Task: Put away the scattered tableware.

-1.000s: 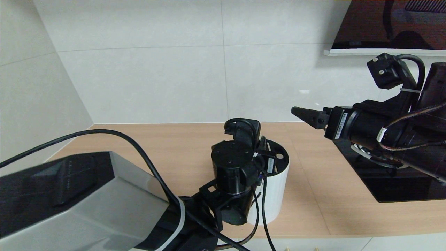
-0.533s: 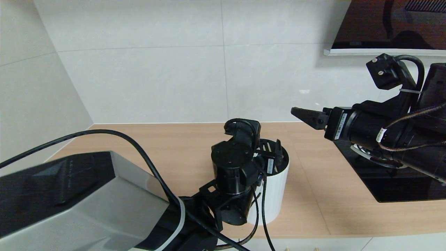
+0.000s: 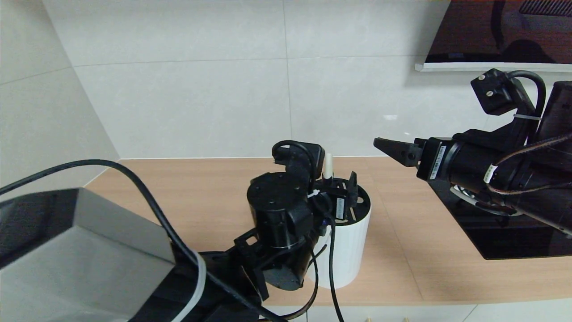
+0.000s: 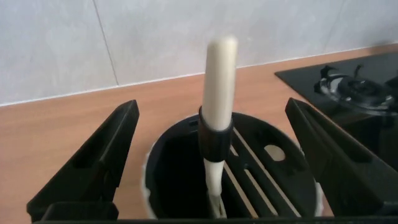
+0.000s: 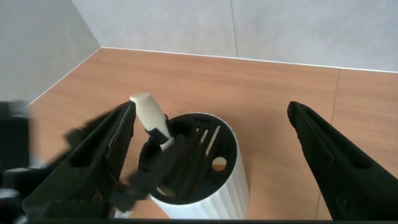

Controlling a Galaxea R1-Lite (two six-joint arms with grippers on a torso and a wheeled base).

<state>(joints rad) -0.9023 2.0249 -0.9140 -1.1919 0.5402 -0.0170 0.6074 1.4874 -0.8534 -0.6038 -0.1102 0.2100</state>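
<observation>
A white cylindrical utensil holder [image 3: 346, 243] with a black slotted top stands on the wooden counter [image 3: 201, 192]. A cream-handled utensil [image 3: 328, 166] with a black band stands upright in it. My left gripper [image 3: 345, 193] is at the holder's rim. In the left wrist view it [image 4: 210, 109] is open, its fingers [image 4: 93, 168] wide on either side of the handle [image 4: 219, 81] without touching it. My right gripper [image 3: 385, 147] hangs above and to the right of the holder. It [image 5: 210, 109] is open and holds nothing, and the holder [image 5: 208, 186] and handle [image 5: 149, 115] lie below it.
A black cooktop [image 3: 500, 237] with a burner [image 4: 354, 87] is set into the counter to the right of the holder. A dark range hood [image 3: 491, 36] hangs at the upper right. Tiled walls close the back and left. Bare counter lies left of the holder.
My left arm has opened its gripper wide and risen slightly at the holder, and the cream handle now shows standing in it. The right arm has stayed put.
</observation>
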